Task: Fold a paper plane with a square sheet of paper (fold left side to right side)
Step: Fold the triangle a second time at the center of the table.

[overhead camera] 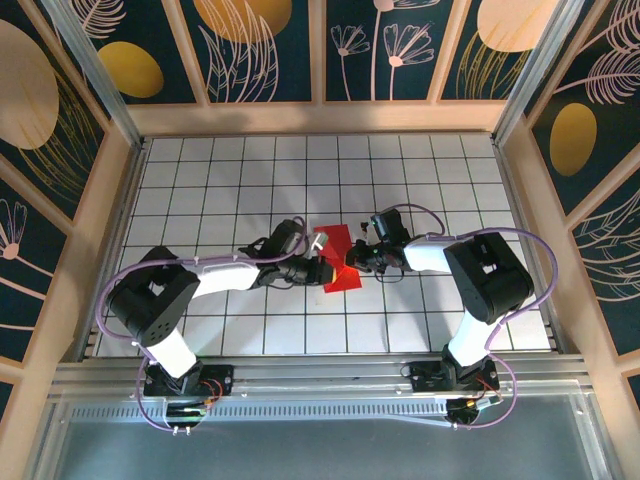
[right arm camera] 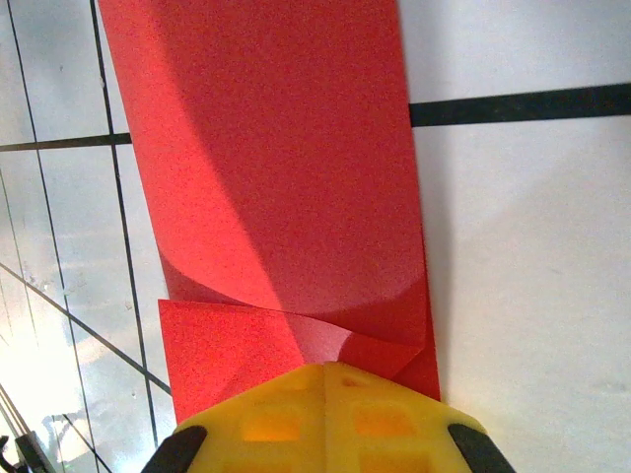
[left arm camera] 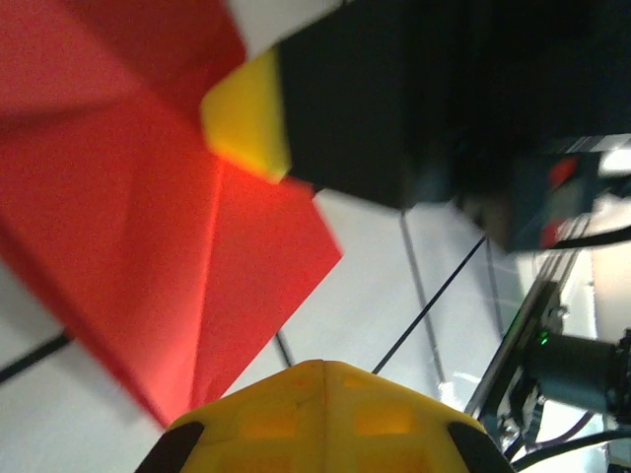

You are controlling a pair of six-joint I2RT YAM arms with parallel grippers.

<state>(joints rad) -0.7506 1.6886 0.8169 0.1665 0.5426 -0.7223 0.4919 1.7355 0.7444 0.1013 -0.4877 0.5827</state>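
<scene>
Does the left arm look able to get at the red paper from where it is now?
Most likely yes. The left end effector sits right at the edge of the red paper with nothing between them; the right end effector is at the opposite side, out of its way.

Two arms are seen, each built from bulky matt black joint housings joined by smooth white tubular links: the left arm point(overhead camera: 225, 275) and the right arm point(overhead camera: 430, 255). Thin lilac cables point(overhead camera: 552, 265) are looped loosely along both arms and run down to the small black base blocks point(overhead camera: 190, 382). The left gripper point(left arm camera: 323, 394) and the right gripper point(right arm camera: 325, 389) are faced with bright yellow moulded plastic, which is marked by shallow rectangular recesses and a centre seam and is flanked by rounded black corners.
</scene>
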